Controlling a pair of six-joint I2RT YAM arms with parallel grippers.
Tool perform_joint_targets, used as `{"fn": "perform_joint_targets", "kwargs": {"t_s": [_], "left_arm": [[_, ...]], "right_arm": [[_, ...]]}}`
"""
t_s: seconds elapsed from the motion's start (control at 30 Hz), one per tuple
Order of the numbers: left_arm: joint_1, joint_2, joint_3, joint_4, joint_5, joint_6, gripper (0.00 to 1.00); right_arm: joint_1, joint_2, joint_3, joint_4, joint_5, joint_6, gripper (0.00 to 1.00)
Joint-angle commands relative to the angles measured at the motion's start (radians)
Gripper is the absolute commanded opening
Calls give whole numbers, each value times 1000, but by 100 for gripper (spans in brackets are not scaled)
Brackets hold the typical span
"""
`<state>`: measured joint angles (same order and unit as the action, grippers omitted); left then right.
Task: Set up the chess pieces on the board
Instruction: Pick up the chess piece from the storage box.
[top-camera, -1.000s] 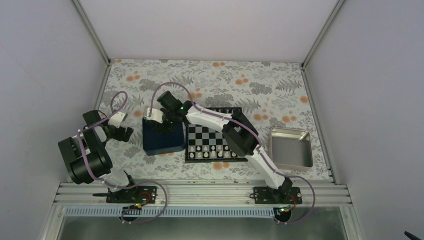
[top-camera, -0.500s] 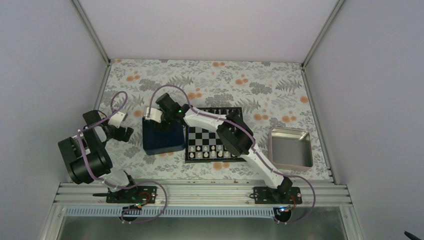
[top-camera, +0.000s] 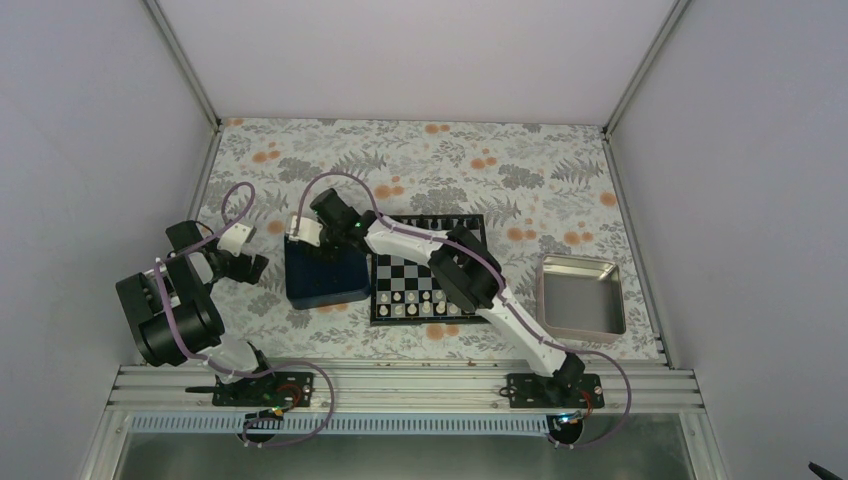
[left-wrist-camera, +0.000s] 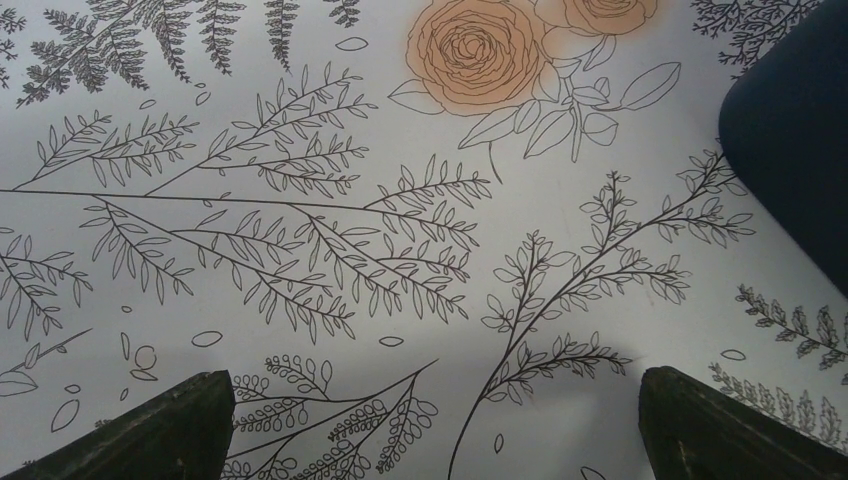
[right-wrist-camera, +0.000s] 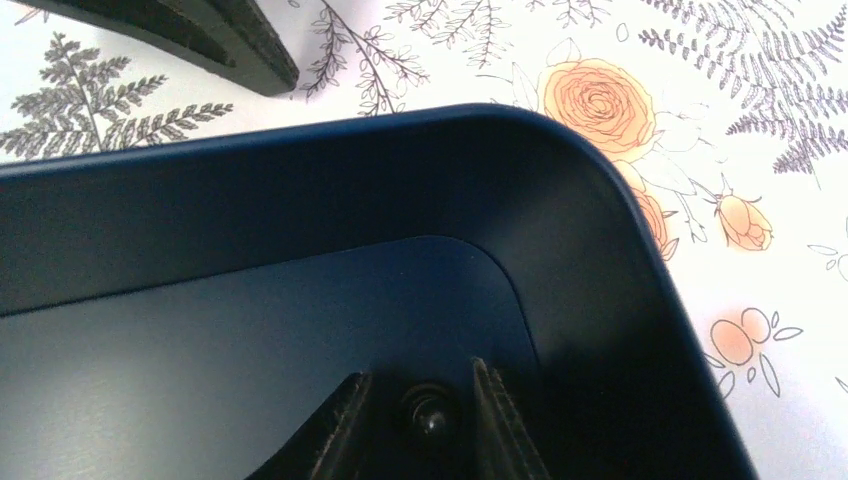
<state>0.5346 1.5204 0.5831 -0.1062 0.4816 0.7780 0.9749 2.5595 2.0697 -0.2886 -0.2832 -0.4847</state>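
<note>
The flowered tablecloth (top-camera: 420, 160) carries one dark blue tray (right-wrist-camera: 600, 260) beside one checked board (top-camera: 398, 268). In the tray's corner stands one tiny, glossy black chess piece (right-wrist-camera: 430, 418). The right gripper (right-wrist-camera: 419, 372) is narrowly parted around it, and the left gripper (left-wrist-camera: 432, 375) is spread wide.

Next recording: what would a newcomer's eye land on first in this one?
The right gripper reaches across the board into the dark blue tray, its fingers either side of a tiny black chess piece in the tray's corner. Whether it grips yet is unclear. White pieces line the board's near rows, and the left gripper hangs open over the flowered cloth at far left.
</note>
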Motion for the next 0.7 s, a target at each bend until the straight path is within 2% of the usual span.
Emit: {"fn": "perform_joint_targets", "kwargs": {"t_s": [0.0, 0.27, 0.47, 0.67], "left_arm": [[-1, 19, -5, -5, 23, 26, 100], [-1, 21, -4, -6, 25, 27, 100], [-1, 29, -4, -1, 22, 28, 100], [0, 26, -6, 6, 13, 25, 100]], "right_arm": [[8, 16, 14, -19, -21, 0, 24], [6, -70, -93, 33, -11, 5, 7], [-8, -174, -136, 23, -30, 30, 4], [-79, -303, -146, -70, -145, 86, 4]]}}
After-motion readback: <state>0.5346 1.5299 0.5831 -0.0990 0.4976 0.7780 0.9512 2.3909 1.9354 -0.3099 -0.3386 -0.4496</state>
